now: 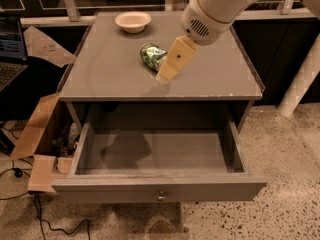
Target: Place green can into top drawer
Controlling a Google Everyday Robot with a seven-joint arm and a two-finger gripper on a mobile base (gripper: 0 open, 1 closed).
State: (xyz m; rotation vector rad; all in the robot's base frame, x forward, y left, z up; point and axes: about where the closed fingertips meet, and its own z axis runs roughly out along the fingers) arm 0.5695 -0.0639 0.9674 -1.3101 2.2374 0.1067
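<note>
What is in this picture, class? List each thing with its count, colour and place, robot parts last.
cabinet: one, grey, centre
green can: one, mottled green and white, on its side on the cabinet top
bowl: one, beige, back of the cabinet top
top drawer: one, grey, pulled open below the top
cardboard: several pieces, brown, floor left of the cabinet
laptop: one, dark, far left edge
arm: one, white, reaching in from upper right
claw: one, tan, over the cabinet top, right beside the can

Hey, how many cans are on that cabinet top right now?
1. The green can lies on its side on the cabinet top, just left of the pincer, which partly covers it. The open top drawer holds none.
</note>
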